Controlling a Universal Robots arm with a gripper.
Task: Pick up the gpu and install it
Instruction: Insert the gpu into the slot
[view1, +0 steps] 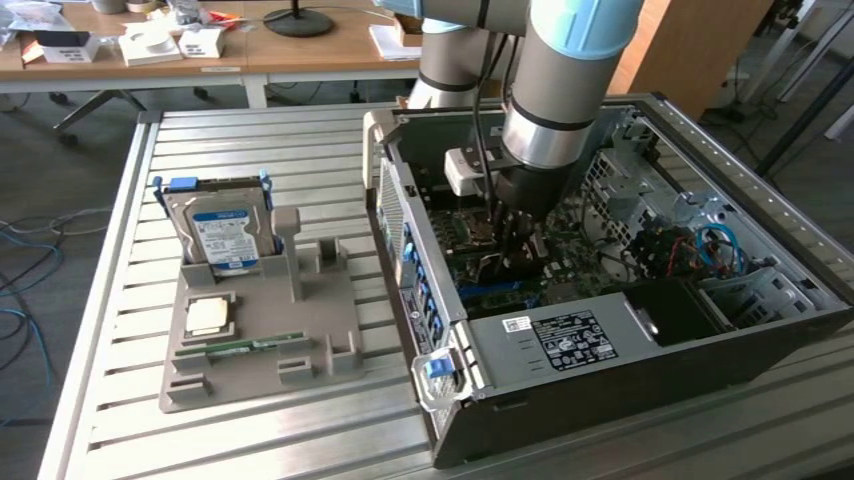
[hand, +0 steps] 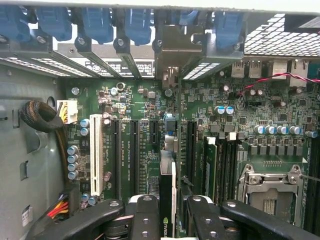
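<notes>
The gpu (hand: 168, 172) shows edge-on in the wrist view: a thin dark card with a green logo near my fingers and a silvery bracket (hand: 172, 47) at the case's rear slot openings. My gripper (hand: 168, 220) is shut on it, a black finger (hand: 145, 215) on each side. The card stands upright over the green motherboard (hand: 125, 100), in line with the long black expansion slots (hand: 136, 150); I cannot tell whether it is seated. In the exterior view the gripper (view1: 514, 235) reaches down into the open computer case (view1: 601, 340).
A grey parts holder (view1: 267, 340) on the slatted table carries a blue-labelled hard drive (view1: 220, 235), a square chip (view1: 207, 315) and a green memory stick (view1: 247, 345). Blue latches (hand: 95, 22), a white slot (hand: 96, 150), the processor socket (hand: 272, 192) and cable bundles surround the card.
</notes>
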